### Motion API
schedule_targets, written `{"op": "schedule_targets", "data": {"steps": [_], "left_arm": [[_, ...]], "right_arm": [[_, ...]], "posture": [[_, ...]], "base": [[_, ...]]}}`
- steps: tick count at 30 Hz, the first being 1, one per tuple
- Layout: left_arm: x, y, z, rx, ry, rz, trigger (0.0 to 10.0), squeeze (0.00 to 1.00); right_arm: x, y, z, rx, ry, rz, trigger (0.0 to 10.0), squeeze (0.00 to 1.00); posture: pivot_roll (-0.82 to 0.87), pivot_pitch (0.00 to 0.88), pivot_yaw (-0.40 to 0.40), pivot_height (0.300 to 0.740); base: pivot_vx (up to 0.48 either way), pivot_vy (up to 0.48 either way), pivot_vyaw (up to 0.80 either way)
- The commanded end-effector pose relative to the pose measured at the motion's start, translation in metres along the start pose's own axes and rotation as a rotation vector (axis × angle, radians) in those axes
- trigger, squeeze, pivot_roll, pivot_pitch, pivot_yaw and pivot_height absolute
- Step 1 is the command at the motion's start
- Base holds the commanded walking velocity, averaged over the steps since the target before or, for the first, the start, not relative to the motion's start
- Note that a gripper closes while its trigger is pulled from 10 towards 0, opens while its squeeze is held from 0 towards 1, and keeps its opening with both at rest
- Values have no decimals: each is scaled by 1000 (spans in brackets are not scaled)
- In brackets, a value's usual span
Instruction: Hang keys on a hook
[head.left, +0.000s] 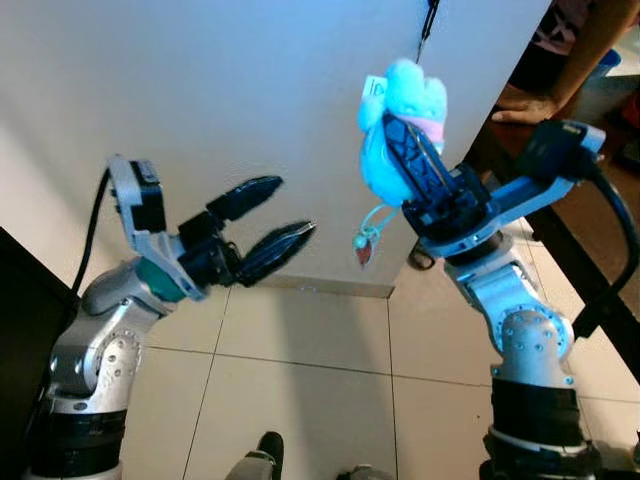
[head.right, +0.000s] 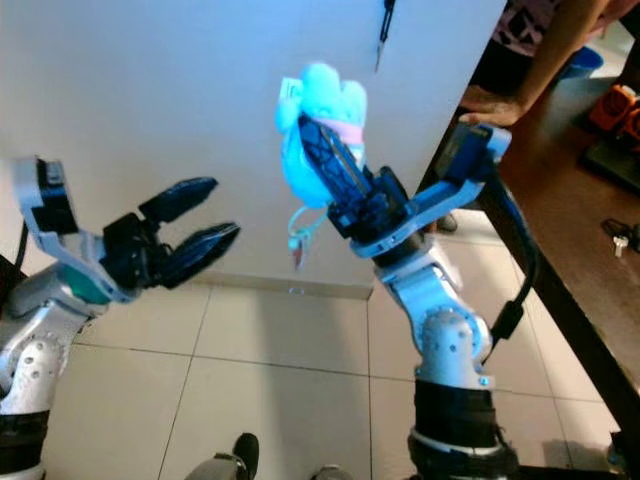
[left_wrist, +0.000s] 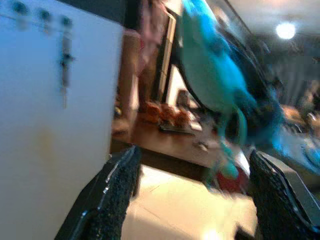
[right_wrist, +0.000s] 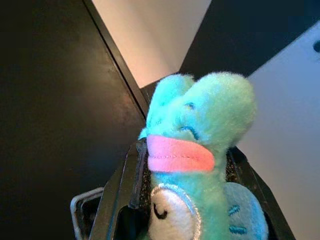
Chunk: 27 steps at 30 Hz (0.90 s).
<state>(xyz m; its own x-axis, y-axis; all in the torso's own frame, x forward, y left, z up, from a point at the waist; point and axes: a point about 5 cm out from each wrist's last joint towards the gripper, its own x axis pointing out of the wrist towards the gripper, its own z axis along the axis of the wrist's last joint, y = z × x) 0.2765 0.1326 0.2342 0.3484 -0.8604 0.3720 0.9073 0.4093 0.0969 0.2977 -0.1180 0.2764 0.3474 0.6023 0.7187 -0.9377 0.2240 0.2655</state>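
Blue plush keychain (head.left: 400, 135), pink band.

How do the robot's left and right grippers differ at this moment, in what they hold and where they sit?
The right gripper is shut on the light-blue plush toy keychain, raised close to the white wall panel; the left gripper is open and holds nothing. The right points upward, the left sideways toward the toy. Both have two long black fingers on silver arms.

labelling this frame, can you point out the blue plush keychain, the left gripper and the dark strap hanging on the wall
blue plush keychain (head.left: 408, 110): left eye view, on its upper body.
left gripper (head.left: 278, 218): left eye view, midway between its open fingertips.
dark strap (head.right: 386, 25): right eye view, on its hanging length.
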Motion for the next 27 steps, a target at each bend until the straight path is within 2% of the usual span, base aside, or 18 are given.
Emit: {"op": "schedule_targets", "data": {"steps": [1,3,7,19,27], "left_arm": [[0,-5,-4,8,51,-13,10000,0],[5,-9,-6,33,93,-19,10000,0],[11,-10,-5,67,110,-7,10000,0],[24,-13,4,73,53,19,10000,0],[28,-19,6,65,51,-1,10000,0]], "right_arm": [[1,1,3,-9,0,2,10000,0],[2,0,3,-13,-3,-5,10000,0],[4,-1,1,-17,2,-12,10000,0],[5,-1,-18,-15,69,-29,10000,0],[4,-1,-20,-26,85,-36,10000,0]], "posture": [[-4,92,27,740],[-3,93,29,740],[3,97,30,740],[7,101,30,740],[9,104,30,740]], "base": [[0,0,0],[0,0,0],[0,0,0],[0,0,0],[0,0,0]]}}
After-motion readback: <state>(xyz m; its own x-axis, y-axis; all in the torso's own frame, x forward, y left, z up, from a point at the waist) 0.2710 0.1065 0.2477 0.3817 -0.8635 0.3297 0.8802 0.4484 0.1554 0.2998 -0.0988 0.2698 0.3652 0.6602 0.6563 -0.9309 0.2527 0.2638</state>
